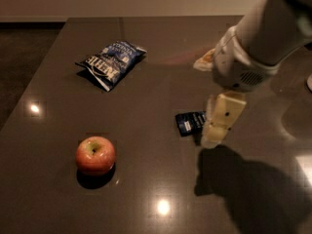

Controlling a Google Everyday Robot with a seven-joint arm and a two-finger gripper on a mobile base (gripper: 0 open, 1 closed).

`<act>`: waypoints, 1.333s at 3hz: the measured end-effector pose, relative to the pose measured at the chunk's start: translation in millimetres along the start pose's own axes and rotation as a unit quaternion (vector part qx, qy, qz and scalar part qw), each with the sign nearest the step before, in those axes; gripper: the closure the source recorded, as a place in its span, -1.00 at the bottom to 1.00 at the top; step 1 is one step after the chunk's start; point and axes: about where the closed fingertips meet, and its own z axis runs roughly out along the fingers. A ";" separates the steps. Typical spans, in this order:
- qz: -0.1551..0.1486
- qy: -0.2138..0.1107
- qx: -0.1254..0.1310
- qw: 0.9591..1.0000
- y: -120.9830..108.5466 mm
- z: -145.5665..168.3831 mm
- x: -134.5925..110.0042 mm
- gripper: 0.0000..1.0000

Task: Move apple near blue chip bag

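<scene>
The red apple (pixel 95 155) with a yellow-green patch at its stem sits on the dark table (pixel 146 189), front left. The blue chip bag (pixel 111 62), crinkled with white lettering, lies at the back left, well apart from the apple. My gripper (pixel 212 139) hangs from the white arm (pixel 253 48) that reaches in from the upper right. It is above the table's middle right, far to the right of the apple, and carries nothing that I can see.
A small flat dark blue bar wrapper (pixel 188 123) lies right beside the gripper, partly covered by it. A yellowish part of the arm sticks out. A white object (pixel 309 82) sits at the right edge. The table's left edge borders dark floor.
</scene>
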 end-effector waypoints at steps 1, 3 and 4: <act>-0.028 -0.025 -0.014 0.999 15.5 30.2 -27.0 -1.00; -0.054 -0.092 -0.069 0.992 56.3 74.9 -96.7 -1.00; -0.077 -0.115 -0.093 0.986 79.8 95.2 -130.6 -1.00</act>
